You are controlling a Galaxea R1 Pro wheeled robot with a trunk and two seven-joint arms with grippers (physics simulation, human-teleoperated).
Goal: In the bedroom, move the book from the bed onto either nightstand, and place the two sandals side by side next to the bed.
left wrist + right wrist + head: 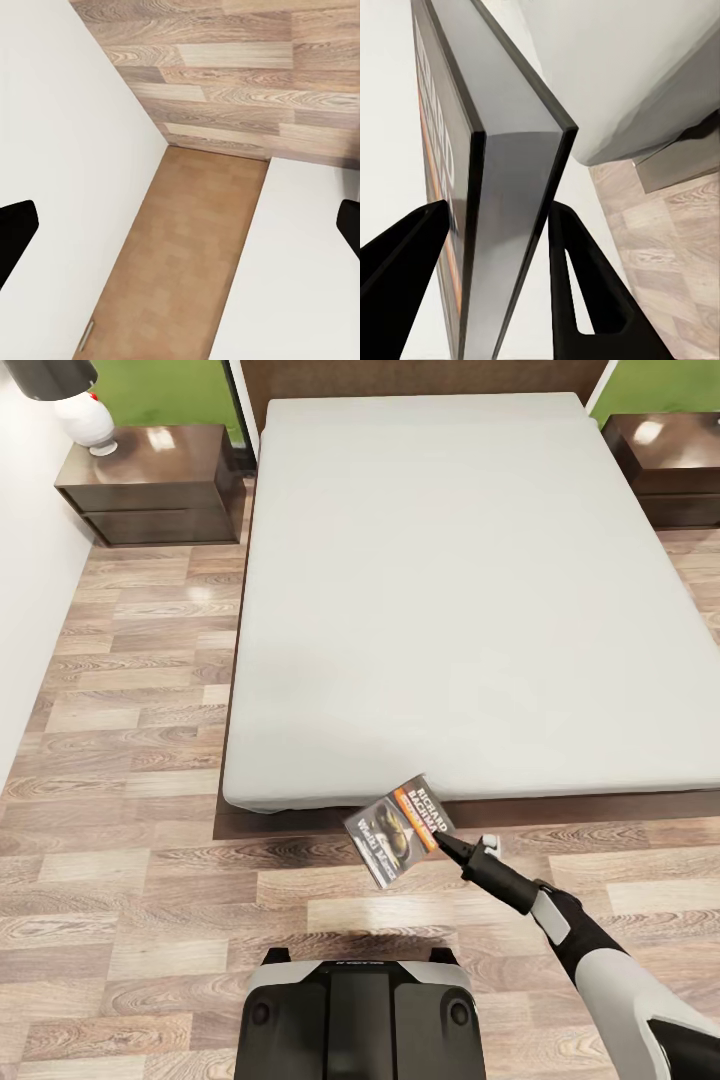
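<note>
The right gripper (pixel 447 841) is clamping the book (pixel 400 830) by one edge, its 2 fingers (pixel 405 262) pressing both covers, holding it in the air over the floor (pixel 130 880) just off the foot of the bed (pixel 420 600). The left gripper (pixel 180 225) is standing wide open and holding nothing. 2 nightstands are sitting at the head end: one (pixel 150 485) carrying a lamp (pixel 80 410), the other (pixel 670 465) opposite. Both are well away, so a long carry is coming. With only an edge pinch, the book may be swinging or slipping free during travel, or clipping the mattress corner.
</note>
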